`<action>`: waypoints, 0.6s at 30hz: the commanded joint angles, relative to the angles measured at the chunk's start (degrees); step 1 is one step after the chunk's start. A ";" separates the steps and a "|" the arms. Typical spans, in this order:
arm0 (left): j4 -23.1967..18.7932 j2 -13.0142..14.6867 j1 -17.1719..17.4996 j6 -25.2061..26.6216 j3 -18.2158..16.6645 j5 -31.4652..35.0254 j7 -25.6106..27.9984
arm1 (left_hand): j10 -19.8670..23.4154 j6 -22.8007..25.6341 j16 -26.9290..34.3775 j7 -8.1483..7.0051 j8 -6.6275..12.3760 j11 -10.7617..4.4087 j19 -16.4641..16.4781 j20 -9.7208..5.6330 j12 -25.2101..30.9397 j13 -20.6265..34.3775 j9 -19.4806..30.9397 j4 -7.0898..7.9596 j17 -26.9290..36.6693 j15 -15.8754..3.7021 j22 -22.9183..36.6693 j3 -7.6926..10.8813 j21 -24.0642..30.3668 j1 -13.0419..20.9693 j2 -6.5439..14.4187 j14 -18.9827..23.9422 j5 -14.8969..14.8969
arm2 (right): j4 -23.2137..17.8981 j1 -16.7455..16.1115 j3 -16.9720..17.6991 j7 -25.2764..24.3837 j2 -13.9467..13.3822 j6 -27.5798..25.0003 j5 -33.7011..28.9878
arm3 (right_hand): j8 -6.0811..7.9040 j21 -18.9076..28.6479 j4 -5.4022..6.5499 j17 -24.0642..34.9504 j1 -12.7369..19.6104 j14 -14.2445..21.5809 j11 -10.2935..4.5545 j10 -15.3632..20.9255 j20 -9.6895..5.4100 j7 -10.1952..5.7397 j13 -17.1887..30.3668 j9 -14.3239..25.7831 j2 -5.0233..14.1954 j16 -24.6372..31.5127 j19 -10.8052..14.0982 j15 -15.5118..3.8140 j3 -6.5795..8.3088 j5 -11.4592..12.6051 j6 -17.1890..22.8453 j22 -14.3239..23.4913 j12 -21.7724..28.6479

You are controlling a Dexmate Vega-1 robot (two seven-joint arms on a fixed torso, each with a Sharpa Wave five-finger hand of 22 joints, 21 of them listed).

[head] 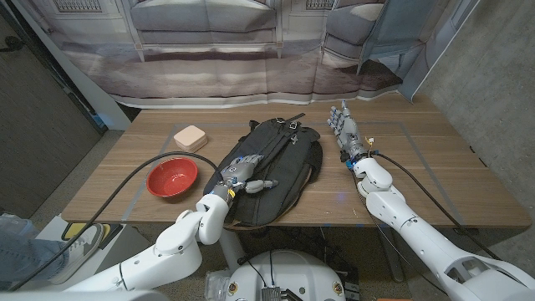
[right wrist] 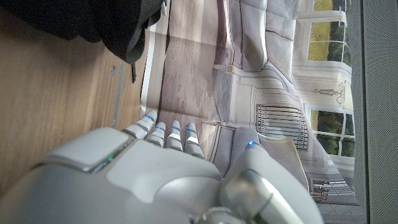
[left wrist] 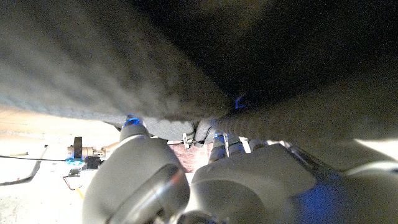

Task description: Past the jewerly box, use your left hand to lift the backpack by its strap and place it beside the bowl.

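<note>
A black backpack [head: 280, 163] lies flat on the middle of the wooden table [head: 418, 167]. My left hand [head: 241, 173] rests on its near left part, fingers reaching forward over the fabric and thumb sticking out to the side. In the left wrist view the fingertips [left wrist: 206, 132] run in under a grey band of backpack fabric [left wrist: 112, 87], and whether they grip it is hidden. A red bowl [head: 172, 177] sits left of the backpack. The pale pink jewelry box [head: 191, 137] lies behind the bowl. My right hand [head: 343, 127] stands to the right of the backpack with fingers spread, holding nothing.
Black cables [head: 125, 180] trail from both arms across the table. A printed backdrop [head: 251, 50] hangs behind the far edge. In the right wrist view the backpack's corner [right wrist: 118, 28] lies on bare wood beyond my right hand [right wrist: 161, 174].
</note>
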 commanded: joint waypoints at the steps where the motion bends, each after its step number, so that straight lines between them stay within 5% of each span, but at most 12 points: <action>1: -0.06 -0.72 -1.77 2.55 2.34 2.37 -2.93 | 1.22 1.27 0.41 -0.06 0.21 -0.91 3.73 0.28 0.39 0.24 0.14 -1.90 0.19 -0.21 0.38 1.72 1.24 5.41 2.20 2.01 0.60 | 0.67 0.16 0.07 0.65 0.23 0.30 0.44 | -0.20 0.22 -0.08 0.11 0.27 0.32 0.23 0.43 -0.26 -0.09 0.24 0.35 0.32 0.04 0.48 -0.05 -0.19 -0.02 0.52 0.13 0.03; 9: 0.38 -1.46 -1.47 1.70 2.27 2.31 -1.28 | 5.77 4.78 1.37 -0.89 0.58 -3.08 15.34 0.21 0.99 0.51 0.33 -4.04 0.58 -2.42 0.78 6.20 4.76 18.73 6.20 9.28 -1.41 | 0.26 -0.22 0.24 0.66 0.04 0.37 0.59 | -0.21 0.21 -0.11 0.11 0.29 0.31 0.32 0.28 -0.22 -0.11 0.24 0.35 0.32 0.03 0.49 -0.06 -0.24 -0.02 0.52 0.14 -0.06; 18: 0.88 -1.40 -0.27 -1.62 0.39 -0.95 1.46 | 9.45 7.45 2.43 -0.96 0.86 -3.52 25.15 -0.08 1.48 0.85 0.53 -3.95 1.37 -3.57 0.78 9.29 8.17 26.16 8.74 15.04 -5.70 | -0.54 -0.84 0.38 0.20 -0.26 0.67 0.30 | -0.20 0.19 -0.13 0.11 0.30 0.34 0.23 0.36 -0.19 -0.12 0.24 0.35 0.32 0.03 0.47 -0.09 -0.30 -0.03 0.56 0.15 -0.05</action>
